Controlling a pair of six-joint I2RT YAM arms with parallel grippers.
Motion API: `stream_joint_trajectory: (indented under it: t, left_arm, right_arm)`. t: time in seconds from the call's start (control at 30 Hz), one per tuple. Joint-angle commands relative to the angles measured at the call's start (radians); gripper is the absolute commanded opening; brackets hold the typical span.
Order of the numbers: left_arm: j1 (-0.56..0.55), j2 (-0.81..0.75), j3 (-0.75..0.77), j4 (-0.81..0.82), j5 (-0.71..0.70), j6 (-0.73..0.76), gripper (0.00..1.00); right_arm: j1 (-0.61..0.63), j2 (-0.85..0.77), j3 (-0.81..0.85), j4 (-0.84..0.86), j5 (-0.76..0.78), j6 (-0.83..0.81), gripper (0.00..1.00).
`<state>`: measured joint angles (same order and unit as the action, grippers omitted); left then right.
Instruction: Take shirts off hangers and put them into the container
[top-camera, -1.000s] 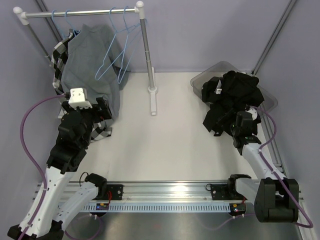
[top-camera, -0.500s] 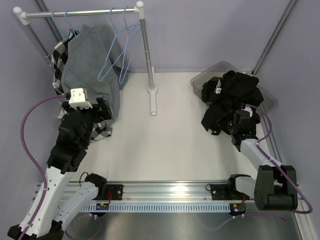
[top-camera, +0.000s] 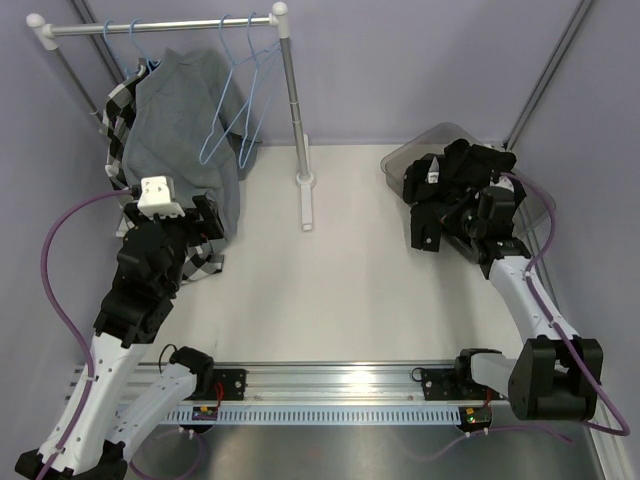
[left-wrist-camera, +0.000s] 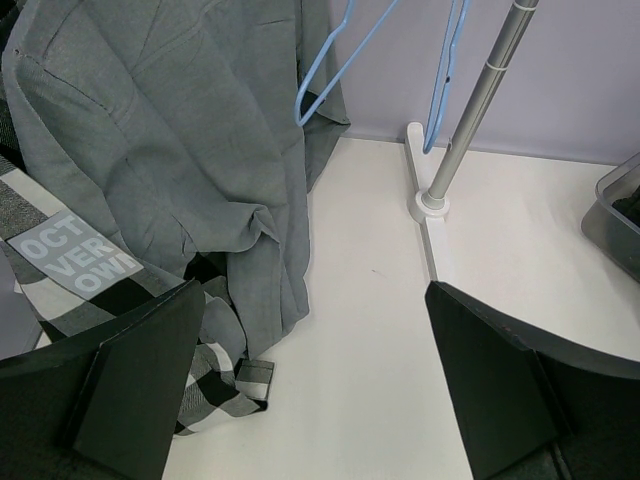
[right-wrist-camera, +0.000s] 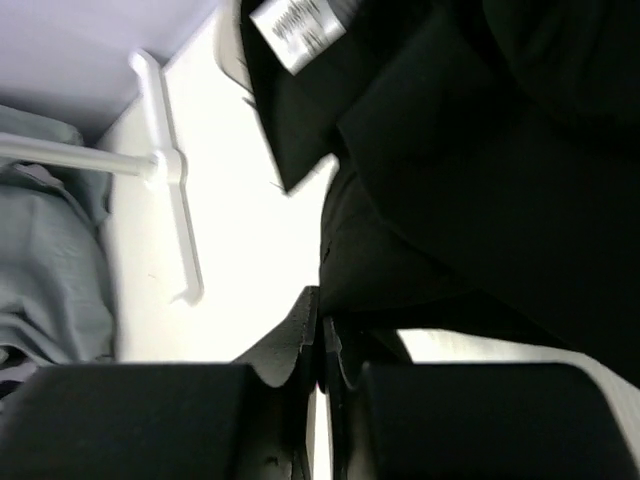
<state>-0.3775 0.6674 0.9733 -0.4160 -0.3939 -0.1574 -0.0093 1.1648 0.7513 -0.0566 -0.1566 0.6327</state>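
**Top view, with both wrist views.** My right pincer, at the right of the top view, had closed until its fingers almost met. The right wrist view showed the hem of a black shirt at their tips, so I judged that it had hold of the cloth, though the pinch itself was dark and hard to read.

The grip was taken low because part of that shirt trailed over the near rim of the container onto the white table. To my mind the trailing part had to be lifted in before the step was finished. The other black shirt lay heaped in the tub at the upper right, its white label turned up.

My left pincer stood fully spread and empty at the left of the top view. It faced the grey shirt, which hung on the rail at the upper left over a black-and-white checked shirt. I read this as waiting, clear of the right arm's work.

Two light-blue wire hangers hung bare beside the post, as expected once their shirts had gone to the tub.
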Motion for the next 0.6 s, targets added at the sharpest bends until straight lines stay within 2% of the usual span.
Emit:
stream_joint_trajectory:
  t: [0.0, 0.13, 0.4, 0.57]
  left_arm:
    - [0.005, -0.008, 0.002, 0.057, -0.003, 0.001, 0.99]
    - [0.005, -0.011, 0.002, 0.057, -0.003, 0.002, 0.99]
    - [0.005, -0.009, 0.001, 0.057, -0.008, 0.005, 0.99]
    - [0.005, -0.008, 0.001, 0.057, -0.014, 0.009, 0.99]
  right_arm:
    - [0.0, 0.028, 0.153, -0.054, 0.009, -0.008, 0.06]
    - [-0.001, 0.116, 0.288, -0.072, 0.1, 0.027, 0.0]
    - [-0.034, 0.387, 0.589, -0.084, 0.259, 0.074, 0.0]
    - [-0.064, 0.561, 0.739, -0.153, 0.315, 0.024, 0.0]
